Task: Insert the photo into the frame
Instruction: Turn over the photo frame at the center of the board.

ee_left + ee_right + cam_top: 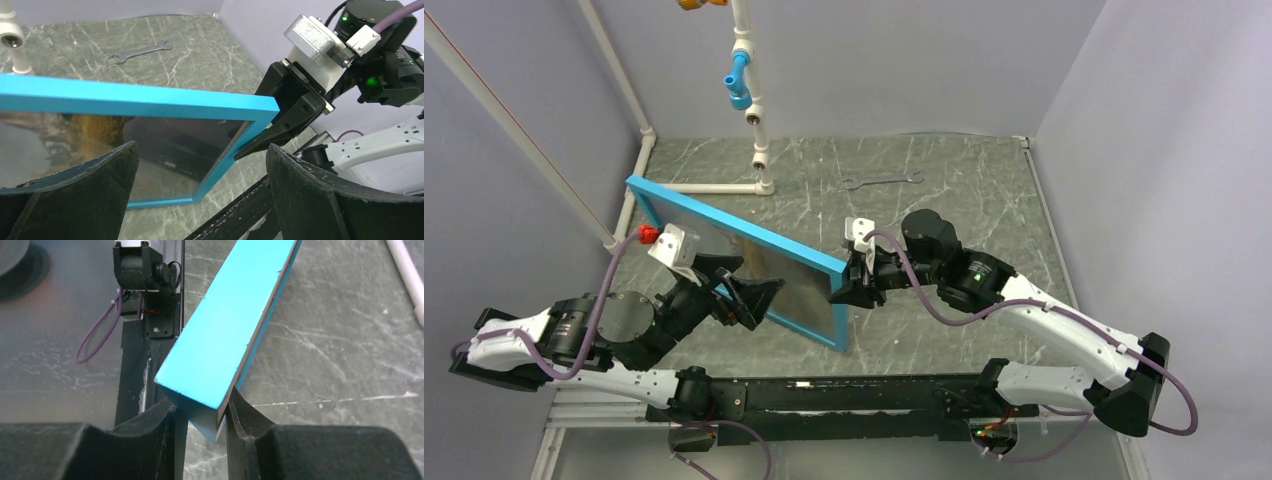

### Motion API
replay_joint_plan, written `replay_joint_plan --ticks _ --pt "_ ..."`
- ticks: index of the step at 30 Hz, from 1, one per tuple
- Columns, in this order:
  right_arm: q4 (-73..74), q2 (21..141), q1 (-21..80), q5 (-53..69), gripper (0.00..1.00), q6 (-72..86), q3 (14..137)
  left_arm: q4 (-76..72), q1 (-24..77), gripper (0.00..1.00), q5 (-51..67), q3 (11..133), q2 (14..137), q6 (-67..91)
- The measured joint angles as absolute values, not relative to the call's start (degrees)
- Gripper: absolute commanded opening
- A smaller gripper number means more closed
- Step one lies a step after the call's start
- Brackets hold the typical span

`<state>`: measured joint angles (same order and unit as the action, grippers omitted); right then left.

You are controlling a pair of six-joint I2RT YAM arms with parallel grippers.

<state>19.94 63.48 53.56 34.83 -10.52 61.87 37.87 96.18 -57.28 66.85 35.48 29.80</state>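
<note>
The frame (734,228) is bright blue and stands upright on its long side, running from back left to front right. My right gripper (849,283) is shut on its right-hand upper corner (225,335), one finger on each face. Behind the glossy pane the photo (85,130) shows dimly, with an orange-brown patch and grey rock. My left gripper (202,162) is open and wide, facing the frame's front near its top edge, and holds nothing. In the top view the left gripper (754,300) sits just before the pane. I cannot tell whether the frame's lower edge touches the table.
A grey wrench (882,180) lies on the marbled table behind the frame. A white pipe stand (759,150) with a blue fitting rises at the back left. A black rail (844,395) runs along the near edge. Walls close the left, back and right.
</note>
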Motion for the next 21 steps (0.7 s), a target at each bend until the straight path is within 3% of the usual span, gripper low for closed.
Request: replay_joint_plan --ticks 12,21 --pt "17.5 60.1 43.3 32.1 0.00 8.7 53.1 41.1 96.2 0.99 -59.8 63.5 36.4 36.1" --pt "17.9 60.1 33.9 36.4 0.00 16.6 49.0 45.6 95.7 0.99 -61.3 65.0 46.1 43.1"
